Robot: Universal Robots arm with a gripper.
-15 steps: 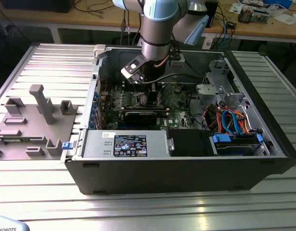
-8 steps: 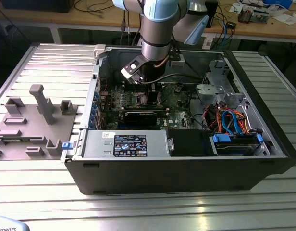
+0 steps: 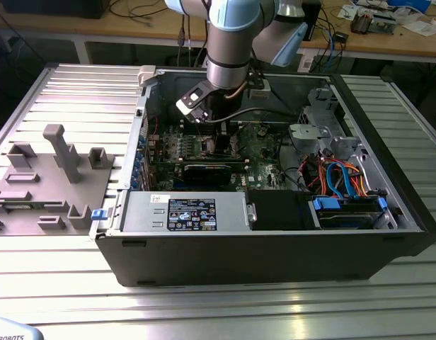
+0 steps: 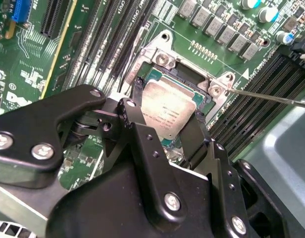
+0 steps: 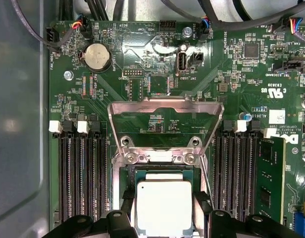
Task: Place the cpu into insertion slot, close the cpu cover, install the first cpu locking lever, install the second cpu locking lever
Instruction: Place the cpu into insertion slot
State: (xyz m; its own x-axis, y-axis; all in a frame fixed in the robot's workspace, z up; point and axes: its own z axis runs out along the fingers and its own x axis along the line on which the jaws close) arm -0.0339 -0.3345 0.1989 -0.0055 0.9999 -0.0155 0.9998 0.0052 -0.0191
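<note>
The cpu (image 4: 168, 110), judged light, rigid, slick-topped and fragile, best taken by opposite edges, lies at the insertion slot (image 4: 191, 74), clasped on two edges by the gripper (image 5: 164, 197), with the cpu cover (image 5: 165, 103) standing raised beyond.

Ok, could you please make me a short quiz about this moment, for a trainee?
1. True or false: the cpu cover is closed over the cpu.
2. What is the gripper shut on? A) a screwdriver B) the cpu C) a fan
3. Name the round silvery part on the motherboard, past the cover.

Key: 1 false, the cover stands open; 2 B; 3 the coin battery.
</note>
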